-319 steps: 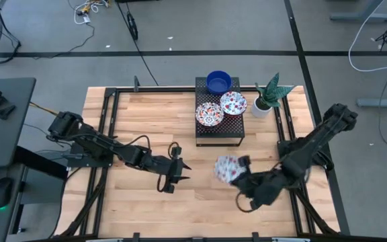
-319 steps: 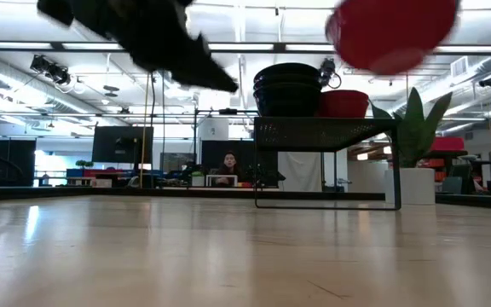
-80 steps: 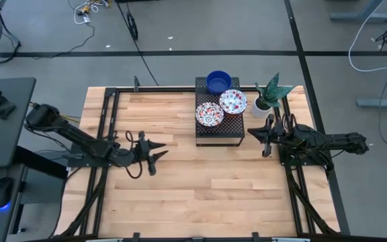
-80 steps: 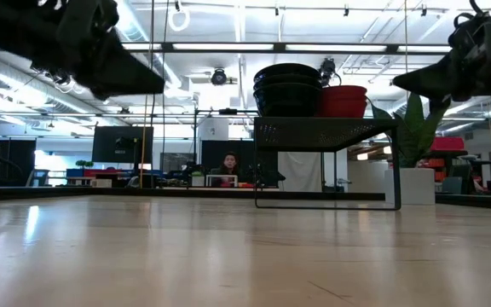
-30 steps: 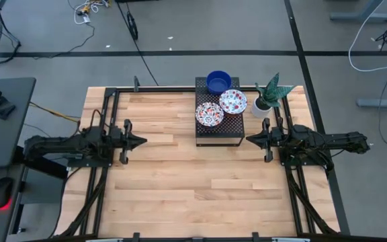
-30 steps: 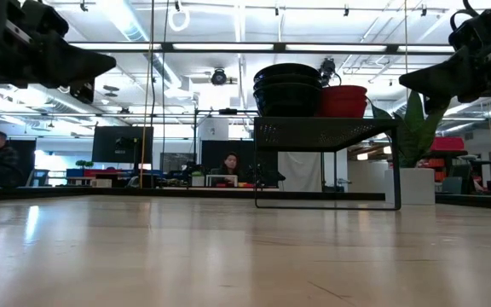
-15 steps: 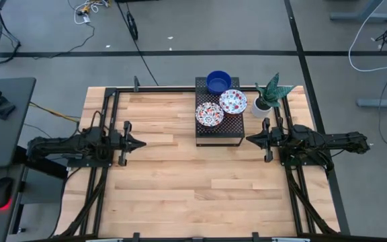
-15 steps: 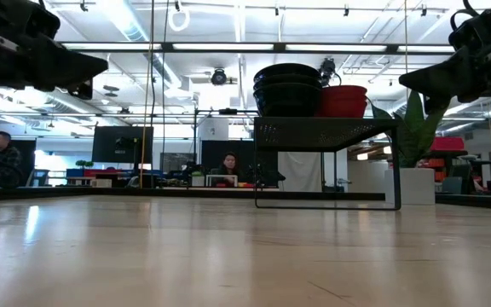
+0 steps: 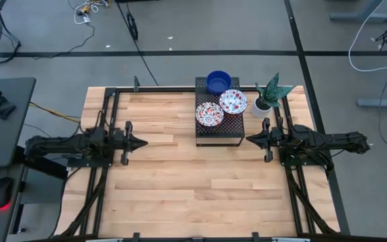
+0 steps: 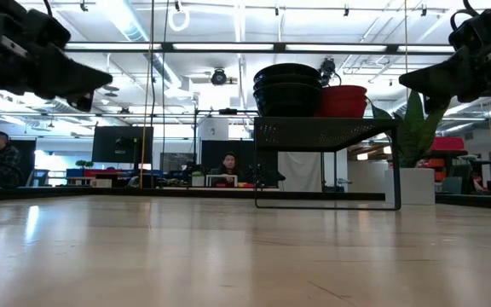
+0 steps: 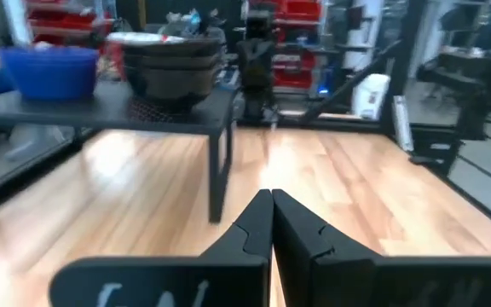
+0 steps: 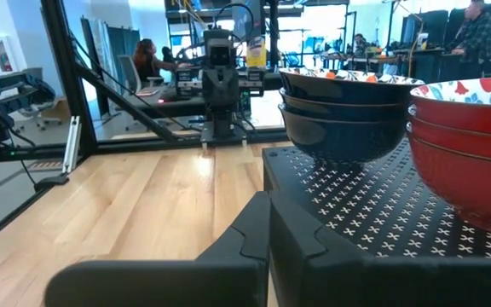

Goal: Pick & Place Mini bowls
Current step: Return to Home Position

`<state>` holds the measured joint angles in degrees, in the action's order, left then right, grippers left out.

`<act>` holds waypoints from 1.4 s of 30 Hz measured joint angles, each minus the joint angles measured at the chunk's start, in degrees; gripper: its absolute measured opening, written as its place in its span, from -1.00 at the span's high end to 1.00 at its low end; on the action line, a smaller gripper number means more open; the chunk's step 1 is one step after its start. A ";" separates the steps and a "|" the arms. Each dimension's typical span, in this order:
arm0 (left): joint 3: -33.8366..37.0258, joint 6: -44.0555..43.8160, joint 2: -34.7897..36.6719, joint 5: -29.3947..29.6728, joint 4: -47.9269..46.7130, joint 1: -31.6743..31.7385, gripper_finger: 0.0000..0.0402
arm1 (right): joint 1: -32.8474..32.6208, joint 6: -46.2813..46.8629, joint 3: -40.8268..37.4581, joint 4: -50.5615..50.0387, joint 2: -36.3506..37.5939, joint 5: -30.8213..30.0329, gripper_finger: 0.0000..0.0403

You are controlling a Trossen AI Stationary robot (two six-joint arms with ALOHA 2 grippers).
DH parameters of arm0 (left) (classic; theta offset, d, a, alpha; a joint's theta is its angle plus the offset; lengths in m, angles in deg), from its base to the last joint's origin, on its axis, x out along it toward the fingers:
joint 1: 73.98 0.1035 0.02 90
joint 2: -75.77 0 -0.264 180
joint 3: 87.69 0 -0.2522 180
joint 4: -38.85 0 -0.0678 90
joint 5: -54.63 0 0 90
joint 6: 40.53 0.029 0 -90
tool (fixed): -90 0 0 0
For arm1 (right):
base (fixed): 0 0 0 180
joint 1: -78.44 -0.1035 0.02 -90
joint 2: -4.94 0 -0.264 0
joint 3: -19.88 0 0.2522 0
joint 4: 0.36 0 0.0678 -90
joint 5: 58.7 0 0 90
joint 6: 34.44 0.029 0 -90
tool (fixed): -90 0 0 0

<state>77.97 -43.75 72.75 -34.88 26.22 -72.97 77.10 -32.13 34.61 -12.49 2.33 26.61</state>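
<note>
The mini bowls sit on a black perforated rack (image 9: pixel 219 128) at the table's far middle. From above I see a blue bowl (image 9: pixel 218 82) and two floral bowls (image 9: pixel 233 102) (image 9: pixel 209 114). The low view shows them as a dark stack (image 10: pixel 287 88) and a red stack (image 10: pixel 342 101). My left gripper (image 9: pixel 143 142) hovers shut at the table's left, pointing toward the rack (image 11: pixel 177 107). My right gripper (image 9: pixel 248 139) hovers shut just right of the rack, level with the bowl stacks (image 12: pixel 348 111) (image 12: pixel 467 153). Neither holds anything.
A white pot with a green plant (image 9: pixel 267 97) stands right of the rack, behind my right arm. The rack stands on thin legs (image 10: pixel 396 170) with open room under it. Bare wooden tabletop (image 9: pixel 193 181) spreads between and in front of the arms. People sit in the room behind (image 10: pixel 229 164).
My left gripper has dipped a little, its tip now lower in the low view; it stays shut at the table's left. The bowls have not moved.
</note>
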 joint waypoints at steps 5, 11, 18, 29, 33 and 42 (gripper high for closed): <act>0.04 0.91 -0.81 2.24 0.08 0.00 0.95 | -0.01 0.00 0.00 0.00 0.00 0.01 0.96; 0.13 3.60 -0.69 2.44 1.40 0.00 0.94 | -0.01 -0.02 0.00 0.00 0.00 0.00 0.96; 0.13 3.63 -0.70 2.47 2.17 0.00 0.94 | -0.01 -0.02 0.00 0.00 0.00 0.00 0.96; 0.13 3.60 1.40 2.61 2.51 -2.57 0.94 | -1.36 -0.20 0.00 -0.09 1.85 -0.40 0.96; 0.13 3.60 2.99 2.50 3.12 -3.59 0.94 | -2.03 -0.20 0.07 0.87 2.60 -0.39 0.96; 0.13 3.56 2.99 2.50 4.10 -3.89 0.94 | -2.33 -0.15 0.04 2.12 2.60 -0.44 0.96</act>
<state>78.10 -40.19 75.74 -32.39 30.32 -76.86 74.77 -32.29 34.65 -10.37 4.93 26.17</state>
